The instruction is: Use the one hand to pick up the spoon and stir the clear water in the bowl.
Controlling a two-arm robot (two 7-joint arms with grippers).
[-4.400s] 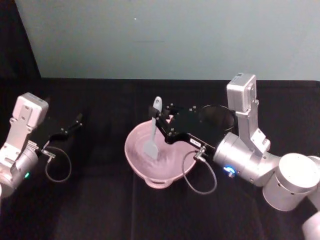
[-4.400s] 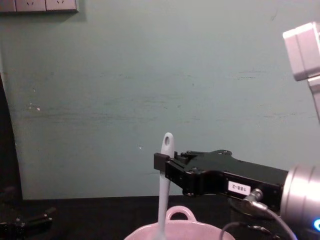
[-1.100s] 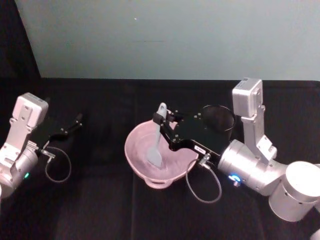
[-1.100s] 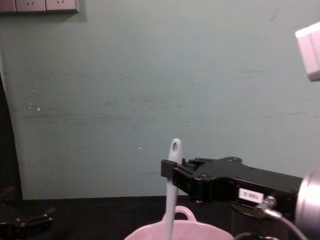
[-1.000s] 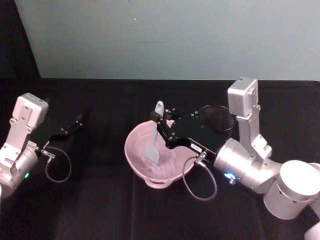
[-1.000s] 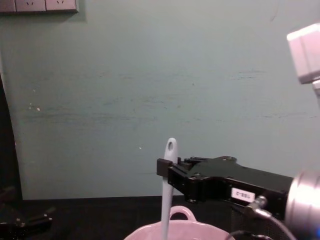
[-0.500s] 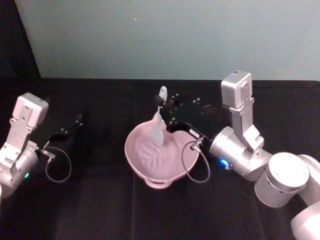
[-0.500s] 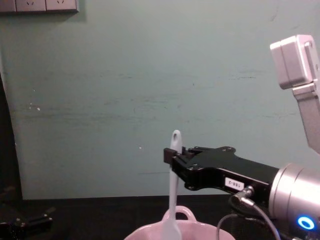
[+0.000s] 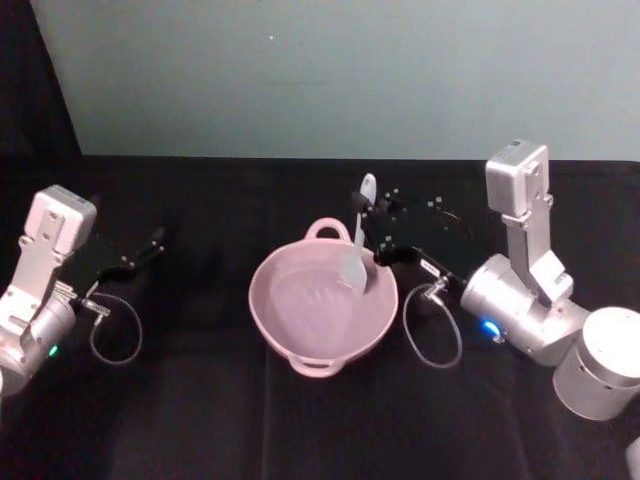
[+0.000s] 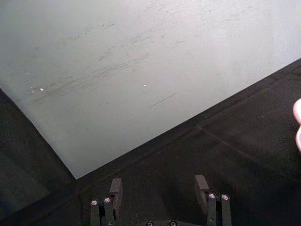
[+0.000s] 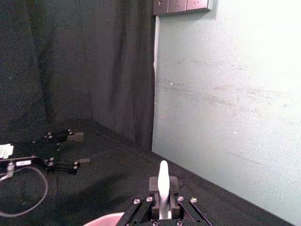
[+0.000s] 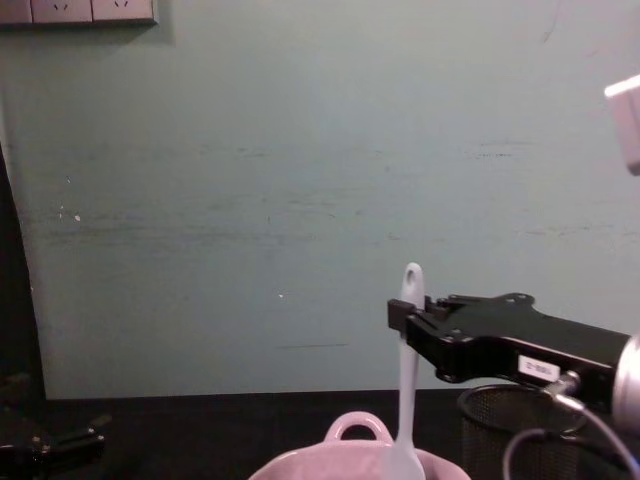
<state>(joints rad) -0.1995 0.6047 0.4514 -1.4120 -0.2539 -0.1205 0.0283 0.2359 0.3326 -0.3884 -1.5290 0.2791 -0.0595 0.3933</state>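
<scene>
Clamping the white spoon (image 9: pixel 357 255) upright, the right gripper (image 9: pixel 366 214) is sweeping the blade below it rightward across the pink bowl (image 9: pixel 262 300), stirring on; the left gripper (image 10: pixel 159 184) is idling far to its left, jaws apart.

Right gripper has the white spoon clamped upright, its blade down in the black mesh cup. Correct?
Not quite. The right gripper does clamp the spoon upright, but its blade sits in the pink bowl, by its right rim, as the head view shows.
</scene>
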